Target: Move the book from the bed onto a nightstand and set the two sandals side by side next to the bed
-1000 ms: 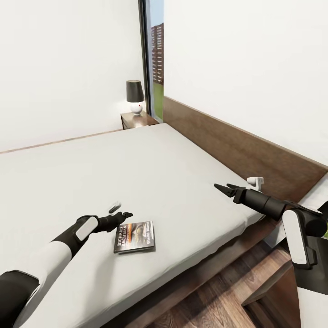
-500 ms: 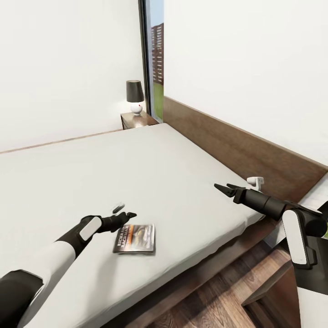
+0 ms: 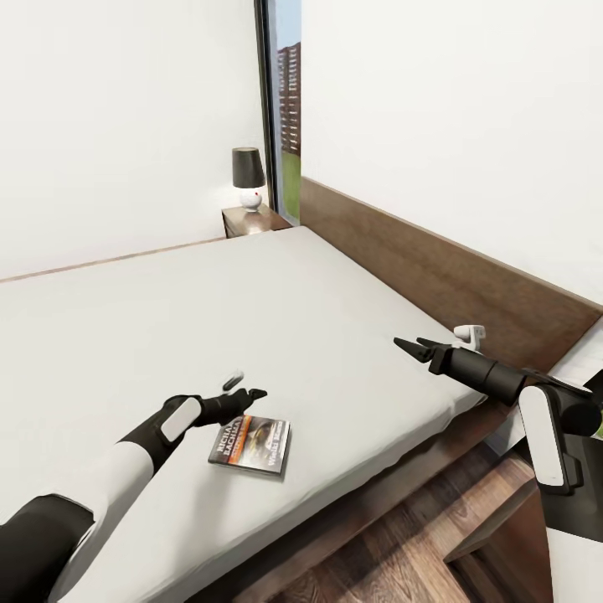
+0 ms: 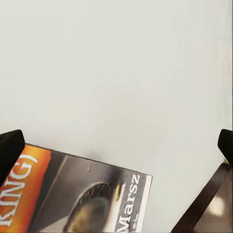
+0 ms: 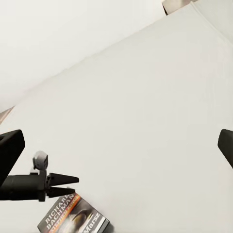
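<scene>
The book [image 3: 249, 444] lies flat on the bed [image 3: 276, 318] close to its near edge, dark cover with an orange band facing up. My left gripper [image 3: 251, 394] hovers just above the book's far edge, open, nothing between its fingers [image 4: 9, 150]. The left wrist view has the book [image 4: 87, 199] right beneath it on the mattress. My right gripper [image 3: 409, 343] hangs open over the bed's right side near the headboard [image 3: 435, 268], holding nothing. From there the book [image 5: 75, 218] and the left gripper [image 5: 73, 179] are both seen. A nightstand [image 3: 251, 219] stands at the far corner. The sandals are out of view.
A black-shaded lamp [image 3: 248, 176] sits on the nightstand beside a tall narrow window [image 3: 285, 100]. Wooden floor [image 3: 402, 544] runs along the bed's near side. A dark-brown wooden piece of furniture [image 3: 502, 511] stands at the lower right beside my right arm.
My left gripper has slid forward and to the right along the book's far edge. The book has turned slightly and shifted a little toward the bed's edge. The right arm has not moved.
</scene>
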You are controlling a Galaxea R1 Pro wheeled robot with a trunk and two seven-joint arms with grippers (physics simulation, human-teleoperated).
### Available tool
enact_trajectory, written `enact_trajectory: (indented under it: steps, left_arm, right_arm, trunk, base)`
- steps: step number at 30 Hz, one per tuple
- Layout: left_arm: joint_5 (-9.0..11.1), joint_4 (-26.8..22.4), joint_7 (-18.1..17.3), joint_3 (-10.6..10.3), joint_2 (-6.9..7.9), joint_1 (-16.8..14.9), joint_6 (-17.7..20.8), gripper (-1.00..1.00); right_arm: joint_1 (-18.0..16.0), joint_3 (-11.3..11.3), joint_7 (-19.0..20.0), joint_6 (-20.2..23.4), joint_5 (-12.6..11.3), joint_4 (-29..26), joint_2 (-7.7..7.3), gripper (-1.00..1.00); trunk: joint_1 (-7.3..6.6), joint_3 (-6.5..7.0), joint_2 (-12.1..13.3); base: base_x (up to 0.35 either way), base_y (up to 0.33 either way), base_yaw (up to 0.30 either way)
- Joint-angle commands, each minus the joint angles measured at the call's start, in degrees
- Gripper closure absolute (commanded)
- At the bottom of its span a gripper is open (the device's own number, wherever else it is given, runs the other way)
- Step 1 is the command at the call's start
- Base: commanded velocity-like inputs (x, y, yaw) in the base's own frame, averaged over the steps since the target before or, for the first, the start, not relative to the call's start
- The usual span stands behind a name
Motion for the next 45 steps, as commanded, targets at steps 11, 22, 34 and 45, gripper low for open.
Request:
enact_trajectory:
  steps: [11,22,34,45]
  left_arm:
    - [0.12,-1.93,-2.3,-0.04,0.51,0.15,0.18,-1.0]
    - [0.01,-8.35,-1.9,0.22,4.42,3.02,0.13,-1.0]
    - [-0.19,-12.18,4.29,0.26,8.11,6.94,-0.43,-1.0]
    - [0.14,-12.96,9.01,0.25,8.68,8.8,-0.55,-1.0]
  right_arm:
    - [-0.04,-0.06,0.17,0.3,-0.03,-0.01,0.0,-1.0]
    - [-0.04,-0.06,0.19,0.22,-0.03,-0.01,0.0,-1.0]
    - [-0.04,-0.13,0.24,0.31,-0.03,-0.01,-0.02,-1.0]
    - [-0.04,0.6,0.38,0.14,0.12,-0.01,0.0,-1.0]
  trunk:
    - [-0.01,-0.05,-0.02]
    - [-0.01,-0.05,-0.02]
    - [-0.01,-0.05,-0.02]
    - [-0.01,-0.05,-0.02]
  base:
    - [0.0,0.0,0.0]
    - [0.0,0.0,0.0]
    - [0.0,0.0,0.0]
    - [0.0,0.0,0.0]
